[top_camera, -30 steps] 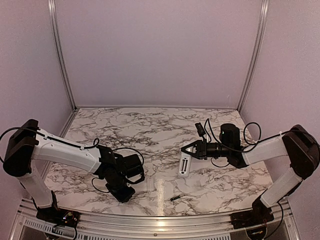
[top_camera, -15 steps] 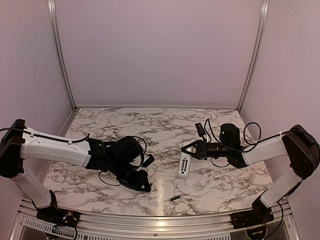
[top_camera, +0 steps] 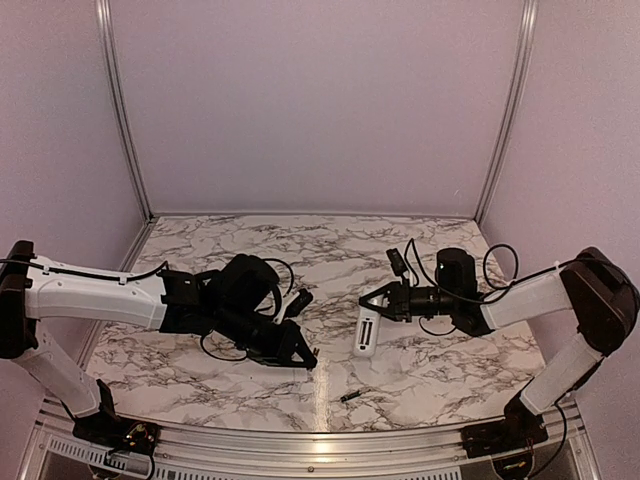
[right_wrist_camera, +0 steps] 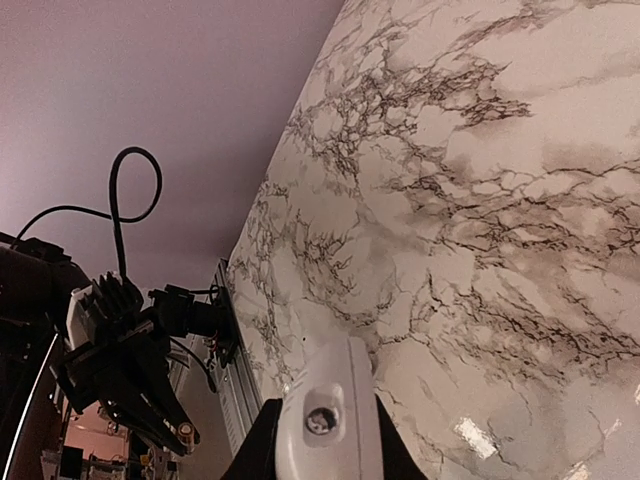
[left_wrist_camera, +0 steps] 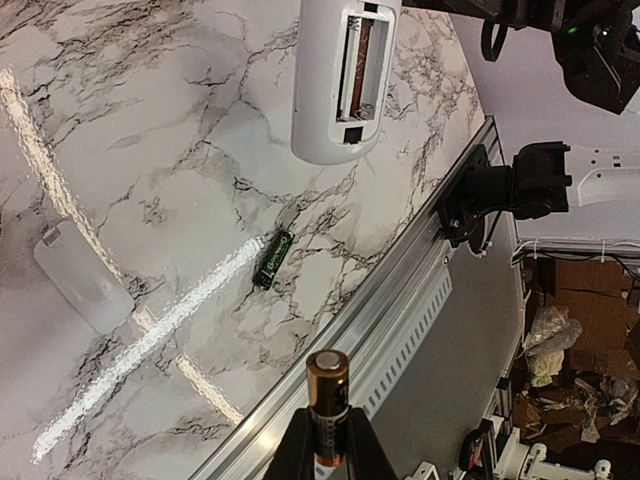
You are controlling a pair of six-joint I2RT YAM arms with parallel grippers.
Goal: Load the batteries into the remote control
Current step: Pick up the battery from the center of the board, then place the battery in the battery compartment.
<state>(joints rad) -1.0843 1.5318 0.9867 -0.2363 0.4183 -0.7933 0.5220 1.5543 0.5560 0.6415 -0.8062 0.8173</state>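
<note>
Between the clenched fingers of the left gripper (left_wrist_camera: 327,442) sits one battery (left_wrist_camera: 327,385), copper tip outward, pointing across the marble table (left_wrist_camera: 150,150) toward the remote control (left_wrist_camera: 335,100). The right gripper (top_camera: 384,298) clamps that remote by its top end, with the open battery bay (left_wrist_camera: 358,60) facing the held cell. To do this well, line the cell's length with one slot, seat the flat end against the spring, then press the tip down while the right arm holds firm. One slot may already be filled; the view is too oblique to tell. The second battery (left_wrist_camera: 272,258) lies near the rail, with the loose cover (left_wrist_camera: 80,290) nearby.
</note>
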